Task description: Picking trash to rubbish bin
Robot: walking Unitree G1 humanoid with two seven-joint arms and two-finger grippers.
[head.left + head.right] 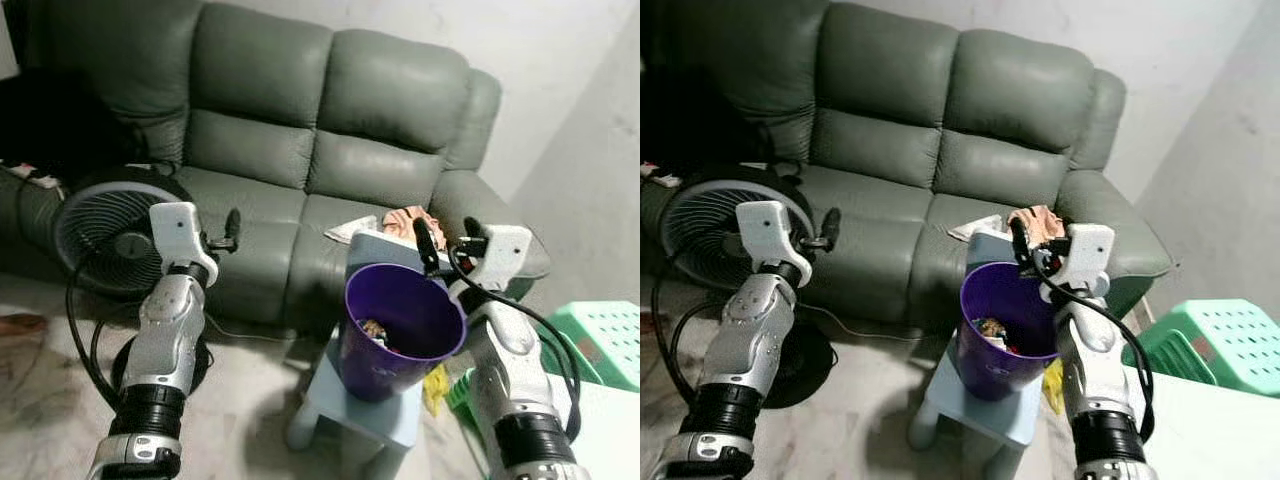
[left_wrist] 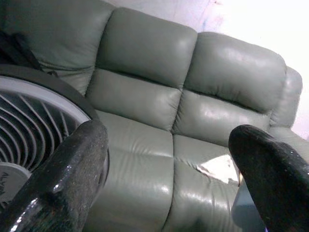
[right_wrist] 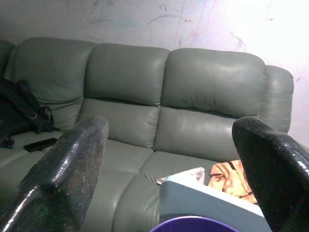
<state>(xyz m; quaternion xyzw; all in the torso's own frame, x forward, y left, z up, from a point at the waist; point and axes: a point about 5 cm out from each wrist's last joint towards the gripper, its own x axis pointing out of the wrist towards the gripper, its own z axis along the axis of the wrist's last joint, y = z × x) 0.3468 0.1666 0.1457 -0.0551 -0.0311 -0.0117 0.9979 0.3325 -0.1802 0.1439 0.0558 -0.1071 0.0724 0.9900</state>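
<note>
A purple bin [image 1: 378,372] stands on a small light-blue chair [image 1: 365,412] in front of the grey-green sofa [image 1: 300,120]. Some crumpled trash [image 1: 375,328] lies inside the bin. My right gripper [image 1: 445,236] hovers over the bin's far rim, open and holding nothing; in its wrist view the fingers [image 3: 67,164] stand wide apart, with the bin's rim [image 3: 193,224] just below. My left gripper [image 1: 229,231] is raised before the sofa seat, beside the fan, also open and holding nothing [image 2: 169,159]. A white paper [image 1: 350,229] and an orange cloth [image 1: 408,220] lie on the sofa seat behind the bin.
A black floor fan [image 1: 105,235] stands at the left, its cable running along the floor. A green plastic stool [image 1: 600,340] is at the right, and something yellow [image 1: 435,388] lies by the chair. A black bag [image 3: 19,113] rests at the sofa's left end.
</note>
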